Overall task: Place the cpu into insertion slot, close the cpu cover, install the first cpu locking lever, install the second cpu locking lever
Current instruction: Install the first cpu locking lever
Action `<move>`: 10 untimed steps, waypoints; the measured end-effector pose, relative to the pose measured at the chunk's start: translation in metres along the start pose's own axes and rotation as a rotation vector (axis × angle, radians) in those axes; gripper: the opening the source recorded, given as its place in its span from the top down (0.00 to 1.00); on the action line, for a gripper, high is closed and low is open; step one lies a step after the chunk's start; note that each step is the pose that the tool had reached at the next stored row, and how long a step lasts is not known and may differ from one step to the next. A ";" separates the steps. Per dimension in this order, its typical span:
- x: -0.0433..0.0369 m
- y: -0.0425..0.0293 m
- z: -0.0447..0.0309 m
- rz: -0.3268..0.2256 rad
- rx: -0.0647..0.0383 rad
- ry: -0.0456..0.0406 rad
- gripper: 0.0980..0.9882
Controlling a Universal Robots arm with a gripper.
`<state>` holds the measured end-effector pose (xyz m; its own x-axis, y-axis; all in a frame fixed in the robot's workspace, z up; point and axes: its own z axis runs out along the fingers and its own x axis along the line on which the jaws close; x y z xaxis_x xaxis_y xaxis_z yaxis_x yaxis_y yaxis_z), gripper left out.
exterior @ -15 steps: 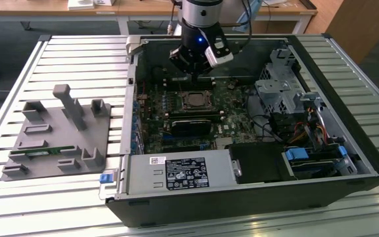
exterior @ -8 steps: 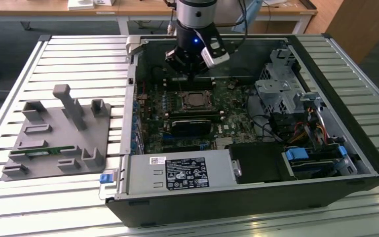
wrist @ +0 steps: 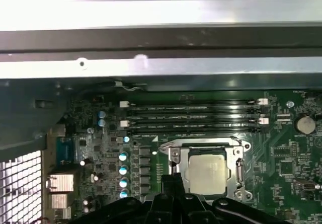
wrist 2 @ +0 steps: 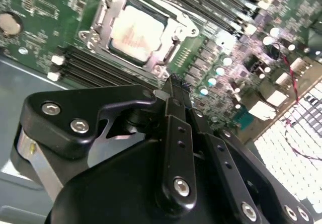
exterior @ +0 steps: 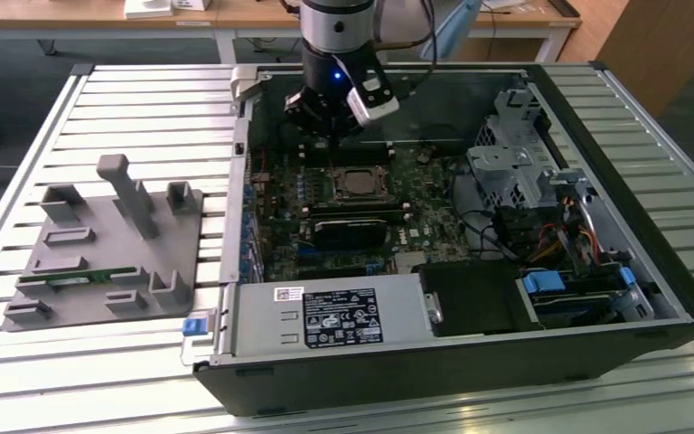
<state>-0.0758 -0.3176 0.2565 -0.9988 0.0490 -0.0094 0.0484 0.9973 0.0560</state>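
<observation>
One cpu (wrist: 207, 173), framed by cpu cover (wrist: 237, 171)

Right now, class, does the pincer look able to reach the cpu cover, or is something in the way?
Probably yes. The pincer hangs close beside the cpu cover, nothing lies over it, and the memory slots alongside sit low.

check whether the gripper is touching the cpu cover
No. In the second wrist view the gripper ends right at the edge of the cpu cover, but it hangs higher, clear of it.
</observation>
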 end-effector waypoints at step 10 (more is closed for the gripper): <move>0.0200 0.0053 0.0017 0.000 0.000 0.0000 0.99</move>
<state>-0.0956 -0.3112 0.2549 -0.9988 0.0491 -0.0094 0.0485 0.9973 0.0559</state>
